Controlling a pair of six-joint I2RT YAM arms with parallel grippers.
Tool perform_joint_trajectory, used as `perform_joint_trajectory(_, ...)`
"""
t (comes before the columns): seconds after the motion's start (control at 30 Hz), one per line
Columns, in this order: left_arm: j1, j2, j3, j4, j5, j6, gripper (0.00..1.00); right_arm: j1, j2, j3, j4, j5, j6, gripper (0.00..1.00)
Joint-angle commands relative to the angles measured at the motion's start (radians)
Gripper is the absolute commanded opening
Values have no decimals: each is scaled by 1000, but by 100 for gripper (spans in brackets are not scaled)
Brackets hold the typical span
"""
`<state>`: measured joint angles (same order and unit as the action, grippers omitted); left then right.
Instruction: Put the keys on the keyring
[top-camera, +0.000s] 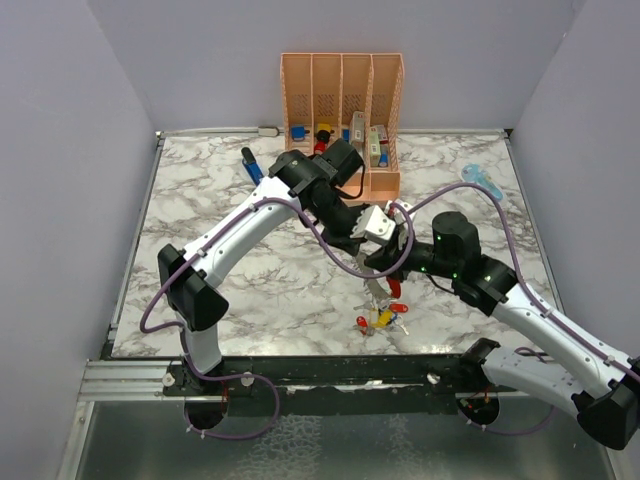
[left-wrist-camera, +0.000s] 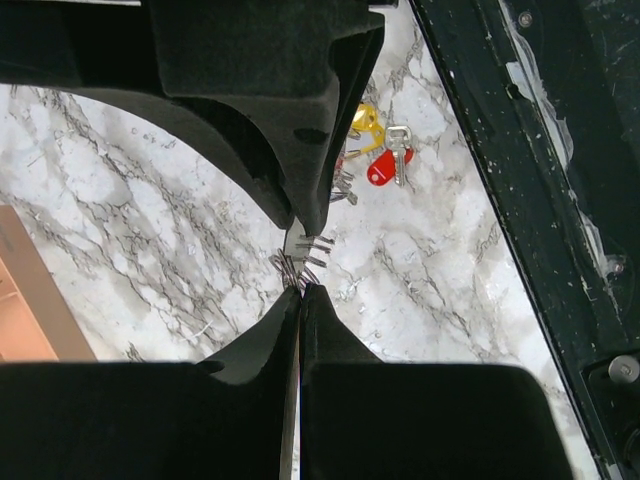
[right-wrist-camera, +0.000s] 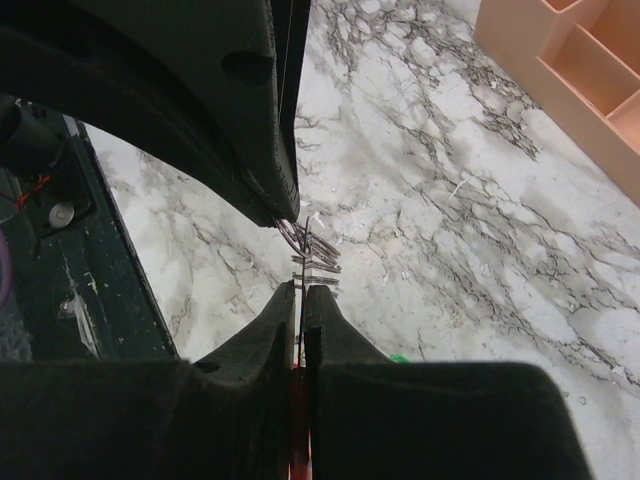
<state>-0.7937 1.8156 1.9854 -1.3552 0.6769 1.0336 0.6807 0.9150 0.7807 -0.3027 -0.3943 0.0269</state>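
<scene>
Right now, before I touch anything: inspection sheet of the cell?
Surface: marble table, no damage seen.
Job's things: keys loose near the front edge; keyring at the meeting fingertips.
Clutter: peach organiser, dark blue tool, pale blue tool, all at the back.
Grippers: left gripper shut on keyring; right gripper shut, held thing unclear.
Cables: purple cables loop along both arms.
Surroundings: grey walls; nothing else seen.

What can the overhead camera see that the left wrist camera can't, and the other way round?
Only overhead: the left arm and right arm whole, the peach organiser at the back, a dark blue tool left of it. Only the left wrist: the left gripper up close, shut on thin metal loops. Both: the marble table, with a red key and a yellow key near its front edge.
</scene>
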Motion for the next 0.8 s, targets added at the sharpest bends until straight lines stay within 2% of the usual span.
perform_joint_trajectory(0.0, 8, -41, -42, -56, -106, 53, 0, -1, -22, 16, 15, -86, -61, 1)
perform_joint_trajectory(0.23, -2, -158, -168, -56, -63, 238, 0, -2, 16, 16, -31, -265, -105, 1)
perform_joint_trajectory(0.43, -24, -219, -254, -56, -91, 336, 0, -1, 44, 54, -110, -342, -115, 1)
perform_joint_trajectory(0.63, -33, -196, -222, -54, -54, 311, 0, -1, 56, 56, -143, -347, -118, 1)
perform_joint_trajectory(0.77, -33, -174, -183, -22, 17, 176, 1, -1, 7, 28, -62, -247, -64, 1)
